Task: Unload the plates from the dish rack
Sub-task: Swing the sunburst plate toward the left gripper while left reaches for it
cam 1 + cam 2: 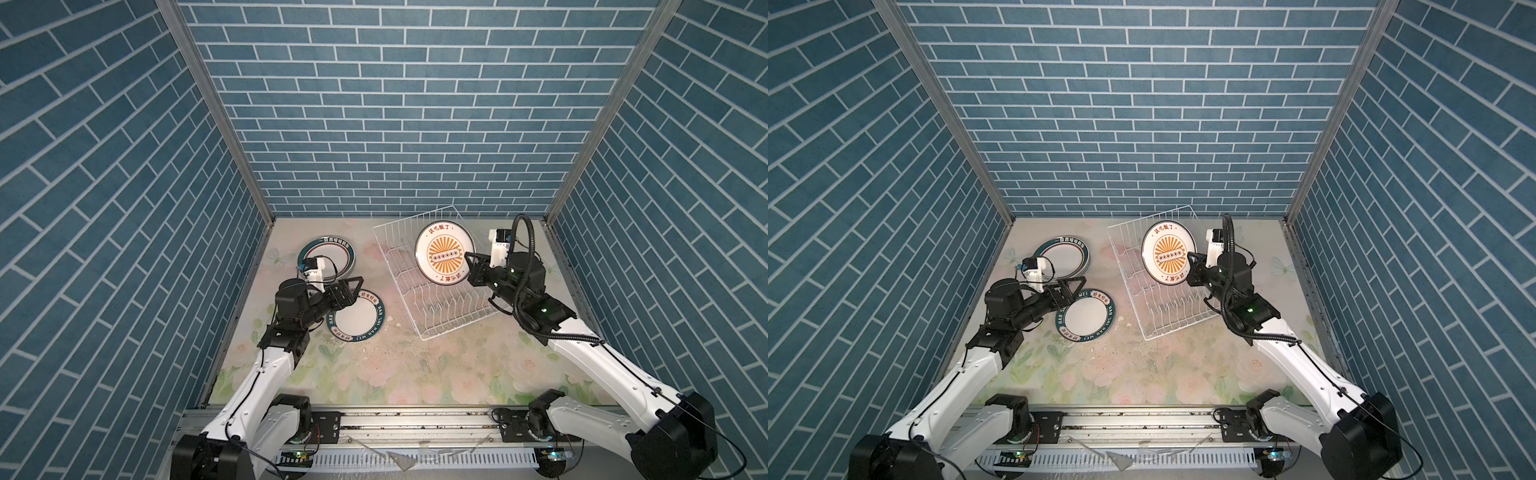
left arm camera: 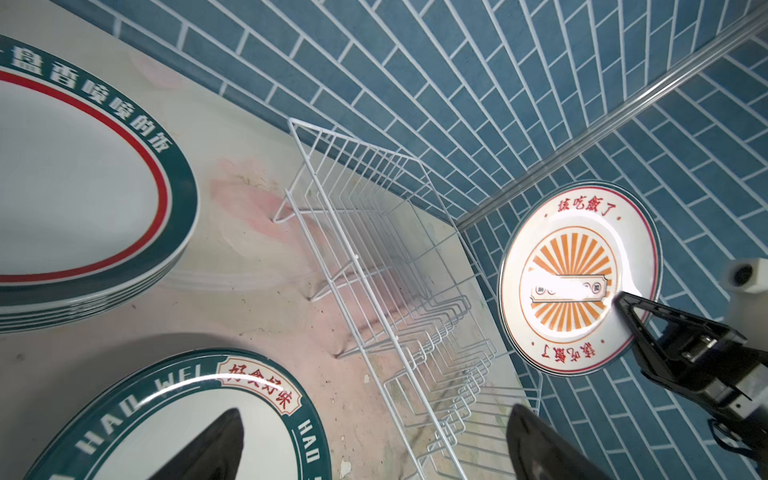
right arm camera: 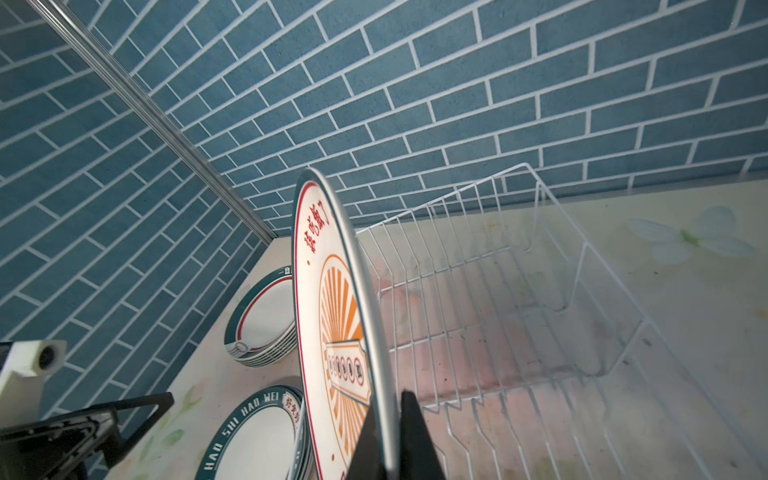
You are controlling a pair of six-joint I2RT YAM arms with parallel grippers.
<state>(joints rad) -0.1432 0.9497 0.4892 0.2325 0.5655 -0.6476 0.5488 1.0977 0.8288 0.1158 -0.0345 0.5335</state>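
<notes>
One sunburst plate, another rim lettered HAO SHI HAO WEI

Both top views look down from above the near edge of the tabletop, covering it all; left wrist view, low, faces the far right corner; right wrist view faces the far left corner; both share the dish rack.

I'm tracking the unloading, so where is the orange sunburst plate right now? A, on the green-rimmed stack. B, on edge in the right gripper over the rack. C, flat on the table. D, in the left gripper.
B: the right gripper is shut on the rim of the sunburst plate, holding it on edge above the dish rack.
</notes>
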